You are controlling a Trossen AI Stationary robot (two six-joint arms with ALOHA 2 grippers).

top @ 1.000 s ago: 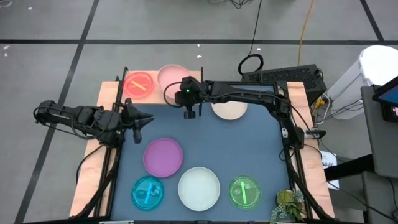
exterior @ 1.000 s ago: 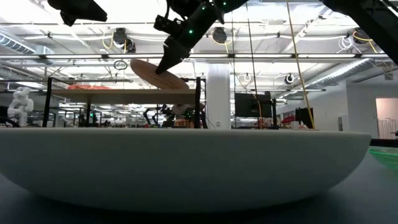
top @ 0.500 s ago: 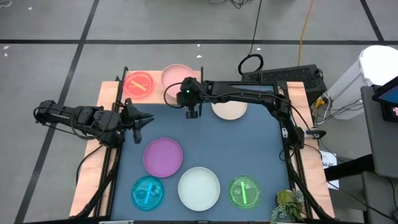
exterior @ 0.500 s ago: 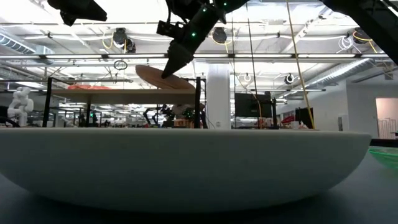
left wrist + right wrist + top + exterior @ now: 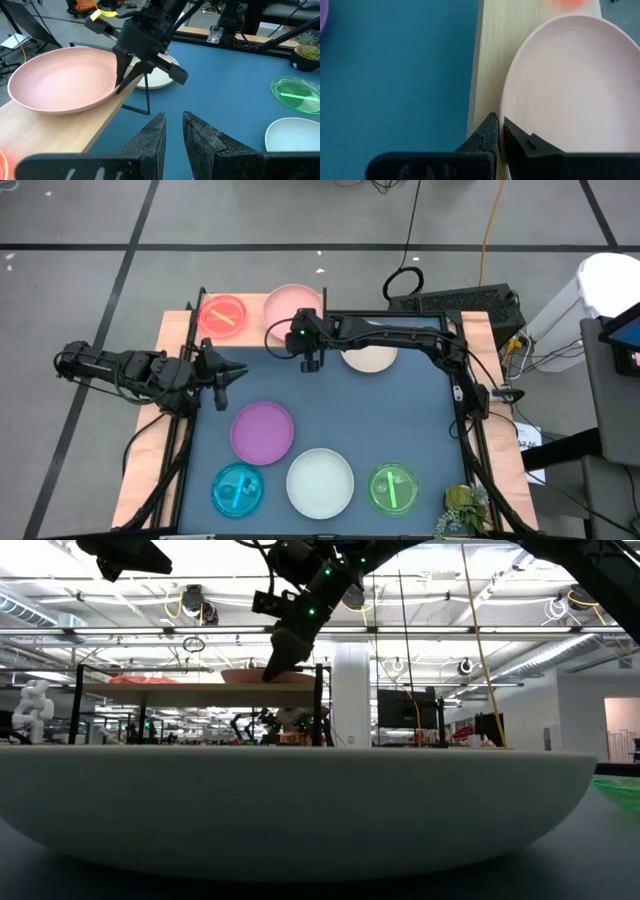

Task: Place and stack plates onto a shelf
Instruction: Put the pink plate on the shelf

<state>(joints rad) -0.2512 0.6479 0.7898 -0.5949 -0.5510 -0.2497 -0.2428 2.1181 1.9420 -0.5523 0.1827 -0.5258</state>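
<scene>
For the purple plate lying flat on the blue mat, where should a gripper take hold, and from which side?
Grip the purple plate by its raised rim, one finger inside and one outside, coming down from above. It lies flat and right side up, so only the rim offers an edge. The rim nearest the left gripper looks best: that arm waits close by, and that side has bare mat, while the cyan plate and white plate crowd the opposite side.

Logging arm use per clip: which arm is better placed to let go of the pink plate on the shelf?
The right. Its gripper is shut on the pink plate, which lies flat on the shelf. The left gripper hangs apart at the table's left edge, holding nothing.
</scene>
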